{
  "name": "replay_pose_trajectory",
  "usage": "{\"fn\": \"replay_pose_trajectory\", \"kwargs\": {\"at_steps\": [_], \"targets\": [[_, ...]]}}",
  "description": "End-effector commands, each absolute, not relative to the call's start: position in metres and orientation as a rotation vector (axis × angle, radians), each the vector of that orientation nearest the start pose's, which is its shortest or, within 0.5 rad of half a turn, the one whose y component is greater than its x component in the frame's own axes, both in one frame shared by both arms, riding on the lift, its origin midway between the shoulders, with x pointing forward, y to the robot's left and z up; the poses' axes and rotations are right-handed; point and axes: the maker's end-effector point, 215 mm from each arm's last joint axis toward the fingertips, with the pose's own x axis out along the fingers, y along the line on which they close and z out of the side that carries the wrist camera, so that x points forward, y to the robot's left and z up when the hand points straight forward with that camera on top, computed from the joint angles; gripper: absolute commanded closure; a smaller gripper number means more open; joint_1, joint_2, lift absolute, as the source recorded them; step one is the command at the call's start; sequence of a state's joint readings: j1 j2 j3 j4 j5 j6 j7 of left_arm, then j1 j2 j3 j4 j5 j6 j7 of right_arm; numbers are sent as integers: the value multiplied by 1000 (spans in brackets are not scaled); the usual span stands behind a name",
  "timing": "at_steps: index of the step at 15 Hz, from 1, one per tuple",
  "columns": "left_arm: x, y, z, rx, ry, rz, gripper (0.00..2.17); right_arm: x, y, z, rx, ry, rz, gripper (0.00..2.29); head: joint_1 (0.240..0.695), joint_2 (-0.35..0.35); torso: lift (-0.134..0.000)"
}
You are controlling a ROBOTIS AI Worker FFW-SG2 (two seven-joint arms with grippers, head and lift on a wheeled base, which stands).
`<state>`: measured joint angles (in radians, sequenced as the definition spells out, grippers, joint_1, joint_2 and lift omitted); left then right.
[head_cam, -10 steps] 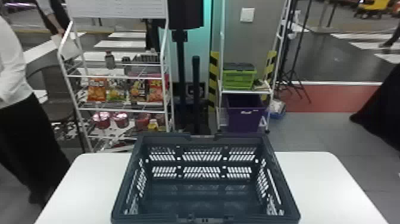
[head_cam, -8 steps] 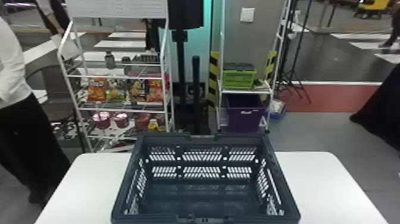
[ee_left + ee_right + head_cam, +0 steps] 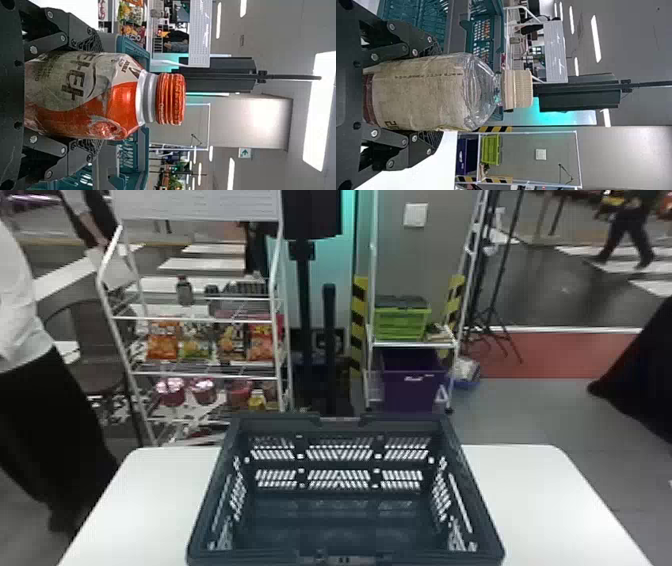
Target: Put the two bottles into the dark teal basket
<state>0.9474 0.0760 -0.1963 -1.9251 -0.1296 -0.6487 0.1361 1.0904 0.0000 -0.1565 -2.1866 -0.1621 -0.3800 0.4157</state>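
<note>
Pinching orange-capped bottle (image 3: 121, 99) in left gripper (image 3: 95, 95), pale-capped bottle (image 3: 423, 95) in right gripper (image 3: 435, 93).
Upright, flanking basket (image 3: 340, 517), lower-centre head view.

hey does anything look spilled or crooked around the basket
Nothing stands out: the basket sits straight on the table, the left gripper holds the orange-capped bottle upright, and the right gripper the beige-capped one.

The basket (image 3: 275, 421) is matt plastic, the table (image 3: 540, 500) smooth; the orange-capped bottle (image 3: 87, 95) looks glossy, the pale-capped bottle (image 3: 423, 93) shiny clear plastic above its label (image 3: 415, 107).
</note>
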Motion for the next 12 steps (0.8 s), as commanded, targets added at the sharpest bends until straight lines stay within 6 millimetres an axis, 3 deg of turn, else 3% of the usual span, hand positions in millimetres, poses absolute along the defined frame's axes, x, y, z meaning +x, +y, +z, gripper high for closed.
{"fn": "replay_pose_trajectory", "kwargs": {"at_steps": [1, 4, 7, 12], "targets": [[260, 145, -363, -16, -60, -117, 2145, 257, -222, -335, 22, 54, 276, 1652, 499, 0, 0], [260, 145, -365, -14, -61, -121, 2145, 279, -209, -301, 17, -9, 299, 1652, 499, 0, 0], [259, 146, -368, -11, -54, -126, 2145, 315, -192, -275, 40, 1, 317, 1652, 499, 0, 0], [251, 151, -377, -2, -39, -131, 2145, 385, -151, -280, 64, 141, 319, 1652, 499, 0, 0]]}}
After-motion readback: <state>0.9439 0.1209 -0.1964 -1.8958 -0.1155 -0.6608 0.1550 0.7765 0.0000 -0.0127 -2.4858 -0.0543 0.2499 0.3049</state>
